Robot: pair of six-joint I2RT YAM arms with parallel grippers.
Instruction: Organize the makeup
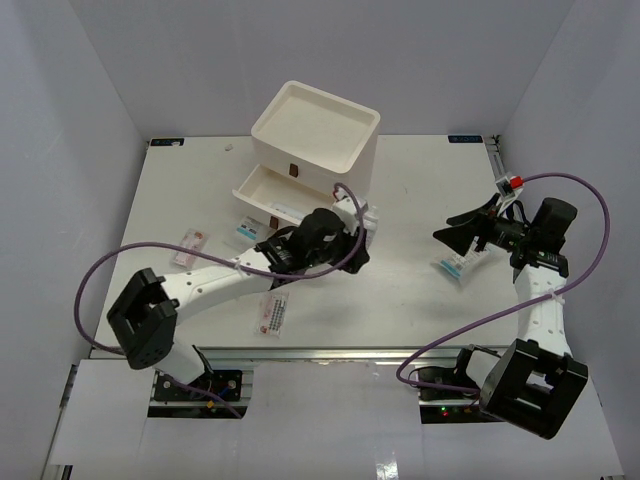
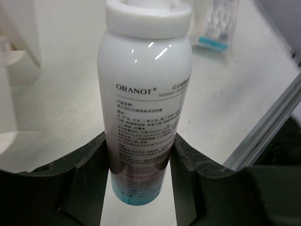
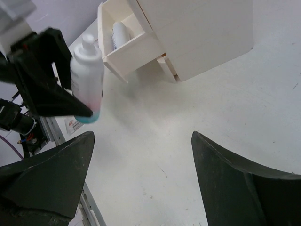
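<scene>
- Top view: the left gripper [image 1: 345, 235] sits right in front of the cream box [image 1: 315, 125], just beside its pulled-out drawer [image 1: 268, 190]. From above, what it grips is hard to make out.
- Top view: a drawer-side blue sachet [image 1: 250, 232] lies on the table [image 1: 400, 300] behind this gripper's wrist. A near pink-red sachet [image 1: 272, 312] lies beside the forearm, and a far pink-red sachet [image 1: 190, 245] lies further out to the left.
- Top view: the right gripper [image 1: 462, 238] is well apart from the left one, off to its right, with its fingers spread. A right-side blue sachet [image 1: 452, 266] lies just on its near side. They do not touch.
- Left wrist view: the left gripper [image 2: 141, 160] pinches the white-blue tube [image 2: 146, 94] around its lower body, one finger against each side. The white cap points away from the wrist and the blue end sits down between the fingers.
- Left wrist view: beyond the cap and slightly right, a blue-ended sachet [image 2: 217, 26] lies flat on the table. A metal rail [image 2: 263, 127] runs along the gripper's right.
- Right wrist view: the right gripper [image 3: 141, 141] stands wide apart, with only bare table between its fingers.
- Right wrist view: ahead of it to the left, the left gripper holds the tube roughly upright, cap up, near the box's drawer. A small white bottle [image 3: 120, 34] lies in that drawer.
</scene>
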